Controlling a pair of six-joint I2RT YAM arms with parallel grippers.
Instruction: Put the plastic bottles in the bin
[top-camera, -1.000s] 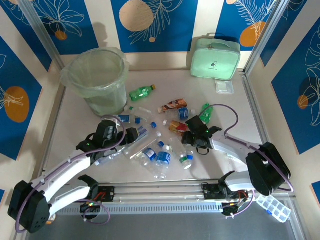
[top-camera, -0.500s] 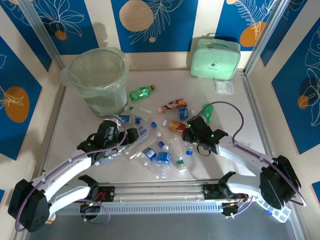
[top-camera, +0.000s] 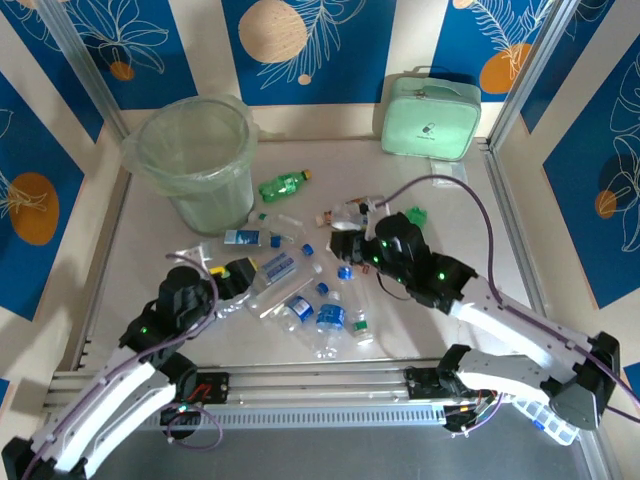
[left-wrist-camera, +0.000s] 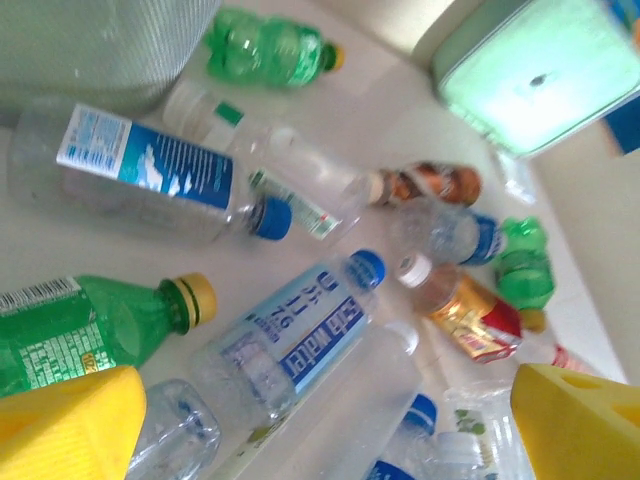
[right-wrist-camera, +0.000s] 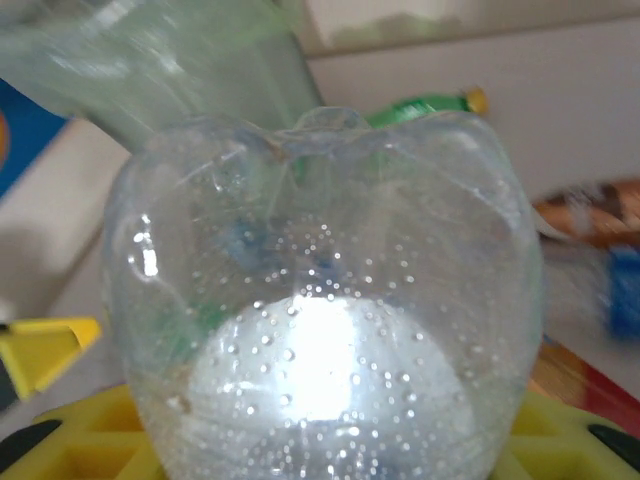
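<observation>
While clamped on a clear bottle, base toward the wrist camera, hovering with the right hand above the scattered plastic bottles. Must go left and away to reach the bin, far-left on the bench. Nearer that bin with the left hand: fingers spread wide, empty, over a blue-labelled bottle lying diagonally.

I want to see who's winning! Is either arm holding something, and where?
The right end effector grips a clear crumpled plastic bottle around its rounded body; the left end effector holds nothing.
</observation>
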